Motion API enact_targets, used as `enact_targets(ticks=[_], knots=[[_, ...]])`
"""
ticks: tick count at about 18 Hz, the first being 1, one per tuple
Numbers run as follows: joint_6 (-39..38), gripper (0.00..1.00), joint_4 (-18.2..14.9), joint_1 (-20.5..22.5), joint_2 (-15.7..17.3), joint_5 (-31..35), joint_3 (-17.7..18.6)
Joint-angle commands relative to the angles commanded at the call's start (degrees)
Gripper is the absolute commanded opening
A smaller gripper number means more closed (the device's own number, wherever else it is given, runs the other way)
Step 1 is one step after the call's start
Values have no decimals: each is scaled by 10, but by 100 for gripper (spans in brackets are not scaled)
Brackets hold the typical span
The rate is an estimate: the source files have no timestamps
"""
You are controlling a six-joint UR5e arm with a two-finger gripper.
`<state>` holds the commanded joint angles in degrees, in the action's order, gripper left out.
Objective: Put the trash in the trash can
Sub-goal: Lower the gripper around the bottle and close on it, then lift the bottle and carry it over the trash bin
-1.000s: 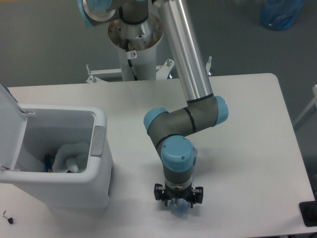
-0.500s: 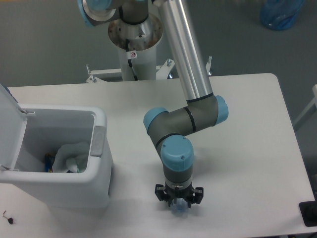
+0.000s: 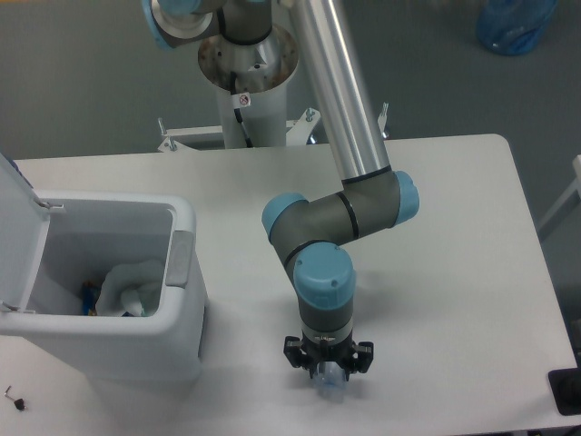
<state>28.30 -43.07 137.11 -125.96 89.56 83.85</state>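
The trash can [image 3: 182,263] stands open at the left of the table, its lid [image 3: 16,238] tipped up on the far left. A crumpled white tissue [image 3: 127,286] lies inside it. My gripper [image 3: 328,371] points straight down near the table's front edge. Its jaws are drawn in around the crushed clear bottle [image 3: 329,388]. Only a pale blue, glassy bit of the bottle shows below the wrist; the rest is hidden by the gripper.
A bit of blue-yellow packet [image 3: 87,295] shows beside the tissue in the bin. The arm's base post [image 3: 247,86] rises behind the table's back edge. A blue bag [image 3: 516,25] lies on the floor at the top right. A small dark screw [image 3: 14,400] sits at the bottom left.
The gripper's black jaw links have stayed drawn in around the bottle since one second ago. The wrist has shifted only slightly. The bin and its contents are unchanged.
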Motion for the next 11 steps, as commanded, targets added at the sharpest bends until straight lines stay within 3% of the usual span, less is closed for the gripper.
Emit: enact_targets(ticks=[3, 11], knots=[[-13, 60, 8, 18, 36, -30, -7], [-61, 60, 37, 49, 121, -210, -63]])
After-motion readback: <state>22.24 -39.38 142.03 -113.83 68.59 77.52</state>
